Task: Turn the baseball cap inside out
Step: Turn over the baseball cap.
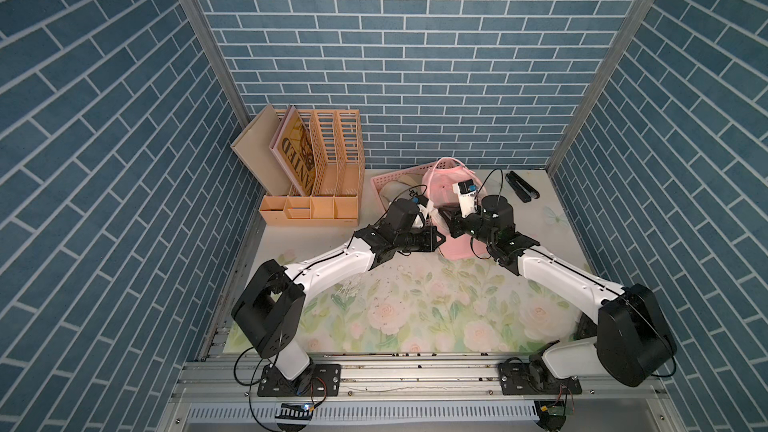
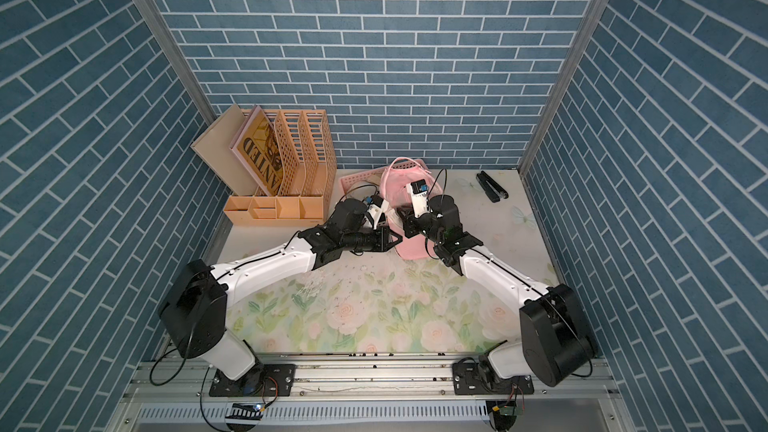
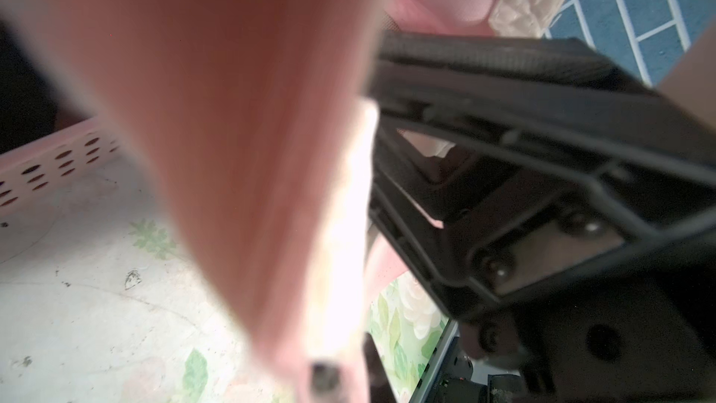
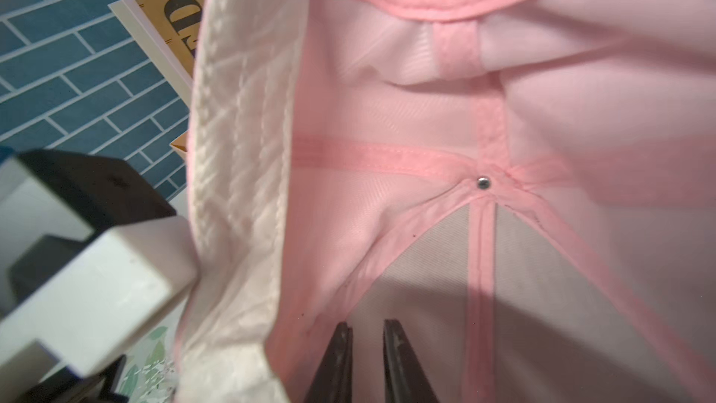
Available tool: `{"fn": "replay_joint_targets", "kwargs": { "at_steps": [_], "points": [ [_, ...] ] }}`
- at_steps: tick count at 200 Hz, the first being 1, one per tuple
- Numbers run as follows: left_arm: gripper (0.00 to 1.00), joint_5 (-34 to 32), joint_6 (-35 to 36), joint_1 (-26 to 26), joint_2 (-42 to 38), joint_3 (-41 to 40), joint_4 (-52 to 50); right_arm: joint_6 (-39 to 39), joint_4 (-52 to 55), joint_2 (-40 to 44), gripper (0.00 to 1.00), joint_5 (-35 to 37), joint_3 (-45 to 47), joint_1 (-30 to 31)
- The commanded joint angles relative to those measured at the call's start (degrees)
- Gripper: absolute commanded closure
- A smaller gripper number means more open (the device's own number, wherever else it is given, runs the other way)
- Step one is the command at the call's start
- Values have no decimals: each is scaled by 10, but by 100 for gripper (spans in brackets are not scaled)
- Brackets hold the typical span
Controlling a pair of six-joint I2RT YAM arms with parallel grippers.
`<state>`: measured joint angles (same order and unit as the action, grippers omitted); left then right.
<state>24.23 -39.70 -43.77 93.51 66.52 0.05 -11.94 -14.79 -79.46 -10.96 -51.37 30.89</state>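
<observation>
The pink baseball cap (image 1: 457, 249) hangs between both arms at the back middle of the table, also in a top view (image 2: 411, 249). In the left wrist view blurred pink cap fabric (image 3: 232, 110) runs down into my left gripper (image 3: 345, 372), which is shut on it near the rim. My right gripper (image 4: 368, 325) is inside the cap, pointing at the crown's lining (image 4: 426, 265) below the metal rivet (image 4: 483, 183). Its fingers stand slightly open with nothing between them. The white quilted sweatband (image 4: 240, 188) runs along one side.
An orange file organizer (image 1: 328, 168) holding a magazine stands at the back left. A pink perforated basket (image 1: 390, 180) sits just behind the cap. A black stapler (image 1: 521, 187) lies at the back right. Blue brick walls close in three sides.
</observation>
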Motion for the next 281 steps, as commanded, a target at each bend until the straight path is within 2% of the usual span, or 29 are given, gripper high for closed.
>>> {"fn": "replay_joint_targets", "kwargs": {
  "at_steps": [1,19,43,99,141,164,186,231,258,281],
  "points": [
    [100,-1,-10,-1,-10,6,30,7,13,36,83,91,2,-2],
    [100,-7,-15,-2,-20,-7,33,-2,3,39,87,128,-6,-15],
    [100,-20,-16,-9,-33,-19,32,-22,-10,13,91,144,-32,-40],
    [100,-52,6,-49,-20,-4,7,-73,-60,-95,92,110,-115,-50],
    [100,-92,11,-70,-27,-9,-1,-113,-94,-142,91,165,-151,-60],
    [100,-102,10,-71,-32,-18,-1,-122,-111,-150,91,145,-160,-67],
    [100,-107,10,-70,-33,-22,1,-125,-116,-143,89,94,-156,-59],
    [100,-103,9,-59,-27,-3,2,-129,-125,-129,81,15,-121,-35],
    [100,-110,1,-38,-39,-2,8,-124,-75,-119,77,15,-114,-20],
    [100,-124,5,-28,-48,1,7,-121,-56,-91,76,51,-85,-18]
  ]
}}
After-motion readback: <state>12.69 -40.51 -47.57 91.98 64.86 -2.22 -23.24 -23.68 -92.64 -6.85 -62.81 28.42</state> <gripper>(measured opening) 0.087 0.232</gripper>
